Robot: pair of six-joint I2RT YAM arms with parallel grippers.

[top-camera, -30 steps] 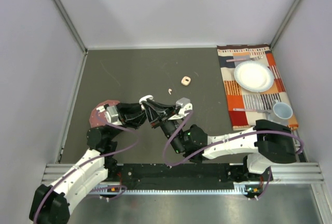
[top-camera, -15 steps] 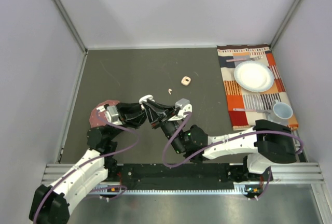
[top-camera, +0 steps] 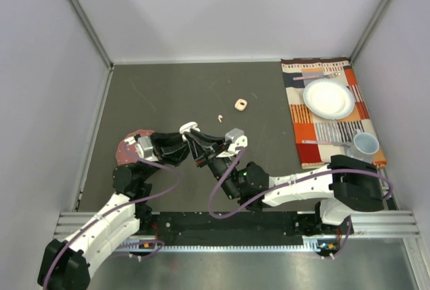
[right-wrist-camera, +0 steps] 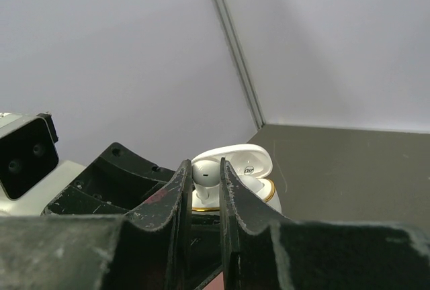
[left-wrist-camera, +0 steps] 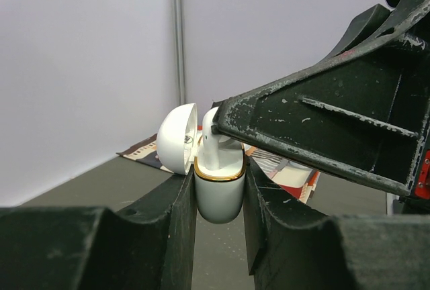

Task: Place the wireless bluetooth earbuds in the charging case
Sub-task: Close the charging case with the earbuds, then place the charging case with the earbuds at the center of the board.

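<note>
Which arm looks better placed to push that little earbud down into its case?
The right. The right gripper pinches the white earbud, which sits partly in the open charging case. The left gripper is busy clamping that case steady.

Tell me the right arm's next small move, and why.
Probably open the right gripper a little to release the white earbud. It pinches the earbud, whose stem is already in the open charging case clamped by the left gripper, though the head stands above the rim.
</note>
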